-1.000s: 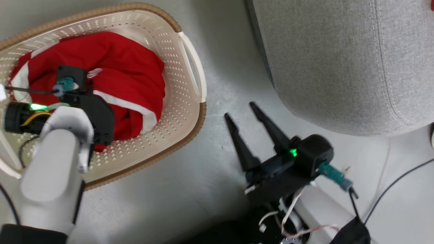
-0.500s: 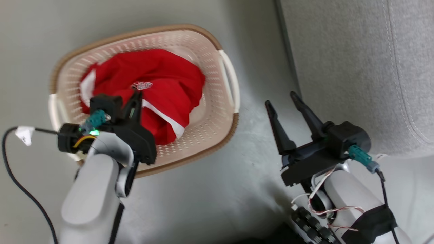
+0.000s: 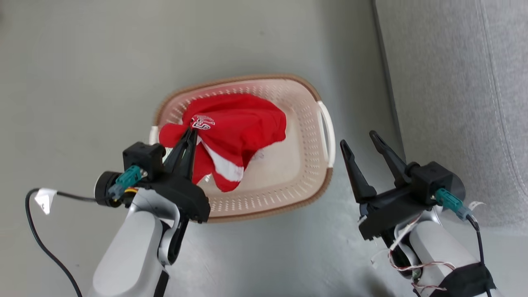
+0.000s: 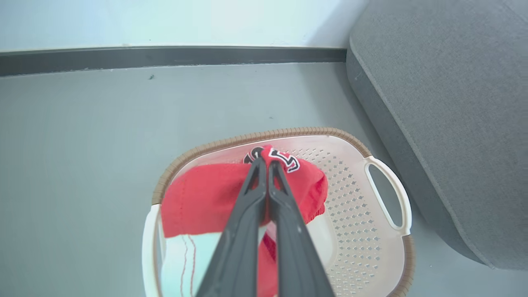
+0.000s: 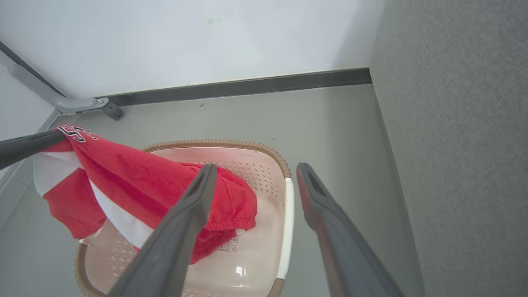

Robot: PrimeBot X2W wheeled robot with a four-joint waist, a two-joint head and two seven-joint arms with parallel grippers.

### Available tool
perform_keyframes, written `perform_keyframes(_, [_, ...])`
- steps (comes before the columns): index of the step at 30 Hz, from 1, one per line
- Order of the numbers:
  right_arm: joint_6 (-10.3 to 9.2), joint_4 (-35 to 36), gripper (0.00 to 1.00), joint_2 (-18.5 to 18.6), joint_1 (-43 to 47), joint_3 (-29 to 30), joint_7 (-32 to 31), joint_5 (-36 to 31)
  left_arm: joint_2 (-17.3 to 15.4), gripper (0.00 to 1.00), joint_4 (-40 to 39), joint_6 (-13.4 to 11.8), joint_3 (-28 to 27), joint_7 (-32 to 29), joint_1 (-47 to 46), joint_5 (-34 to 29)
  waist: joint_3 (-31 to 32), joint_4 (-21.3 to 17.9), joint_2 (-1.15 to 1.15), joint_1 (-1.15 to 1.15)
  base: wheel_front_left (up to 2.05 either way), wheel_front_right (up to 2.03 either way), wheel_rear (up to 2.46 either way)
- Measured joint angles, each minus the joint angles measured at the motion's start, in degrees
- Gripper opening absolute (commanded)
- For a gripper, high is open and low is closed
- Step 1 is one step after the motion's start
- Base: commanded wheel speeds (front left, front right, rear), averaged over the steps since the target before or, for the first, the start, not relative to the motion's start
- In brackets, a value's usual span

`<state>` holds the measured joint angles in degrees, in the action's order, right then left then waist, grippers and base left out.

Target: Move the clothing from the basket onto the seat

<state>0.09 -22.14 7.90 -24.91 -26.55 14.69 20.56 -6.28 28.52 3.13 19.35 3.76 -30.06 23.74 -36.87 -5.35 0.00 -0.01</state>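
At the left, our left gripper (image 3: 190, 134) has come up out of the basket (image 3: 307, 173) with its 2 fingers pressed together on the red sports garment (image 3: 243, 123), pinching a fold right at the black-and-white lettering. The cloth now hangs from the fingertips in a long drape, white stripe showing, with its lower hem still over the basket. We cannot tell whether it still touches the floor of it. 1.0 s ago the gripper was sunk in a heap that covered most of the basket; now the pale floor and its label lie bare, so we judge the pick done and the carry to the right as the step in hand. The basket also looks smaller and more central than before, but that is the head camera shifting, not the basket. Further right, our right gripper (image 3: 357, 138) hovers over the grey floor (image 3: 82, 62) between basket and sofa, fingers spread apart and holding nothing, much as in both earlier frames. At the far right the grey seat cushion (image 3: 453, 82) waits, well apart from the hanging cloth.
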Motion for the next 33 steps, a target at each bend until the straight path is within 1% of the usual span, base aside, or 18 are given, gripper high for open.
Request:
perform_keyframes(7, [1.16,-1.2,1.00,0.7,2.9,0.8,0.0,-0.5,0.2,0.00,-1.8,0.7,-0.1,2.7,3.0,0.8,6.4,3.1,0.00,0.01,0.00,0.00,0.00])
perform_keyframes(9, [2.00,-1.3,1.00,0.7,3.5,0.8,0.0,-0.9,0.2,0.00,-2.5,1.0,-0.1,3.4,3.9,1.0,8.3,3.8,0.00,0.01,0.00,0.00,0.00])
perform_keyframes(16, [4.00,-1.3,1.00,0.6,4.2,-1.0,0.0,-2.6,0.2,0.00,-4.3,1.0,0.3,4.5,6.9,1.0,14.6,5.7,0.00,0.00,0.00,0.00,0.00])
perform_keyframes(20, [5.42,-1.5,1.00,-0.1,5.9,-4.2,0.0,-3.4,0.2,0.00,-5.9,1.0,1.3,4.8,8.7,0.9,19.1,6.7,0.00,0.00,0.00,0.00,0.00])
perform_keyframes(23, [5.99,-1.6,1.00,-0.5,6.6,-6.2,0.0,-3.7,0.3,0.00,-7.2,1.0,2.0,4.8,9.9,0.9,21.8,7.2,-0.01,0.00,0.00,0.00,0.00])
perform_keyframes(31, [6.98,-0.5,1.00,-0.8,6.9,-12.8,0.0,-6.5,-0.3,0.00,-14.4,1.0,4.8,3.6,14.8,0.1,28.0,8.2,-0.01,-0.01,0.00,0.00,0.00])
perform_keyframes(33, [6.98,-0.2,1.00,-0.6,6.4,-14.0,0.0,-6.7,-0.9,0.00,-16.3,1.5,5.7,2.8,15.3,-0.7,29.1,8.4,-0.01,0.00,0.00,0.00,0.00])
